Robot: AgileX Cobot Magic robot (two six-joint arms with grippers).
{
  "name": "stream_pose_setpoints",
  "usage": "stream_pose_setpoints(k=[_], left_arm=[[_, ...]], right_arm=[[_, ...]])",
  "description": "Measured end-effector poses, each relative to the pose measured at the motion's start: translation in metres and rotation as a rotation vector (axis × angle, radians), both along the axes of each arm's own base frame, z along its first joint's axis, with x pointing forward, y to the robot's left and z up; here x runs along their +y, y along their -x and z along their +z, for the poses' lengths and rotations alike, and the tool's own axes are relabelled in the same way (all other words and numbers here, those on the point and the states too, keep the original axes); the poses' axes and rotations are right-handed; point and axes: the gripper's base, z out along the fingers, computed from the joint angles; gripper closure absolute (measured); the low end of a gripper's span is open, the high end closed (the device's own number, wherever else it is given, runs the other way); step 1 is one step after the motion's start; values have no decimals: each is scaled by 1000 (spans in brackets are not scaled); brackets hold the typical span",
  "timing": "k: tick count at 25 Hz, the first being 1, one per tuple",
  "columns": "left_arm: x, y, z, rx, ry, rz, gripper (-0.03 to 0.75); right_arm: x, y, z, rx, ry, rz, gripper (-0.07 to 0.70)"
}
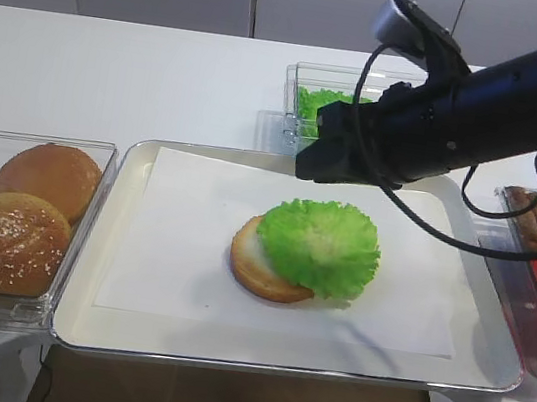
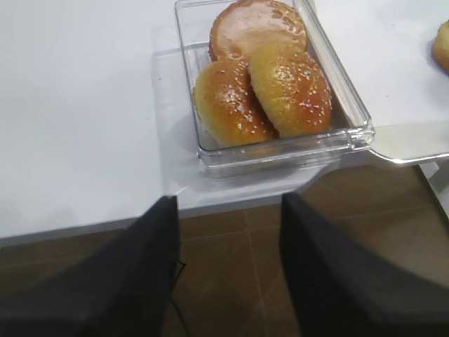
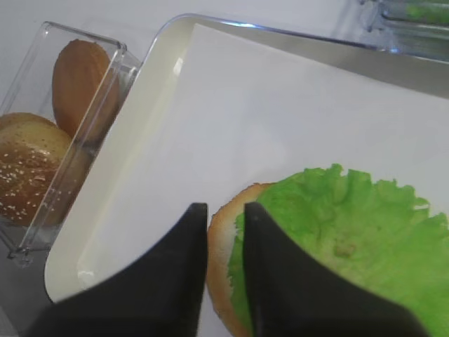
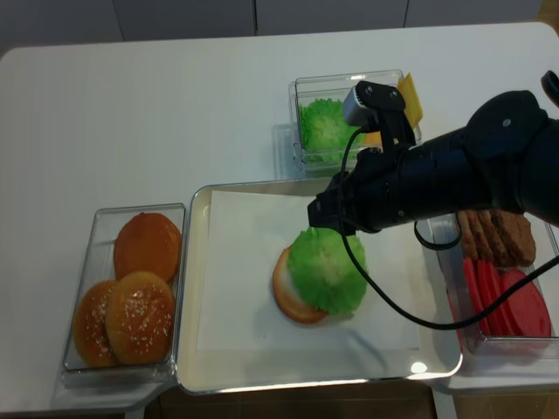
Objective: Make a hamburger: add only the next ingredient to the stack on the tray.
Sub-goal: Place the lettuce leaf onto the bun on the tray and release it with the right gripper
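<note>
From my station I see the lettuce leaf (image 1: 319,246) lying on the bun bottom half (image 1: 257,263), shifted toward its right side so the bun's left edge shows, both on the white paper (image 1: 182,239) of the silver tray (image 1: 108,228). The right gripper (image 3: 224,219) hangs just above the bun's edge, fingers a narrow slit apart and holding nothing; the left gripper (image 2: 228,203) sits off the table's edge near the box of sesame bun tops (image 2: 263,88), fingers wide apart and empty.

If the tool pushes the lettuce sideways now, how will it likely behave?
The lettuce looks thin and frilly, so it would probably bend rather than move stiffly. It overhangs the bun on one side, lying loose, so a push might slide it off.
</note>
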Motion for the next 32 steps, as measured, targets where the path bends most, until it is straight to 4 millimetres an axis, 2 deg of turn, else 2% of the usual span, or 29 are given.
stream_pose_setpoints(k=[6,8,13,20,25,32], left_arm=[[0,0,0,0,0,0,363],[0,0,0,0,0,0,363],[0,0,0,0,0,0,363],[0,0,0,0,0,0,363],[0,0,0,0,0,0,363],[0,0,0,0,0,0,363]], right_arm=[[1,1,0,5,-6,8,295],[1,1,0,5,-6,8,267],[-3,-1,-3,-18,48,-4,253],[-19,-1,-9,51,269,-67,250],[-37,10,10,9,414,-105,250],[-51,42,37,42,479,-59,250]])
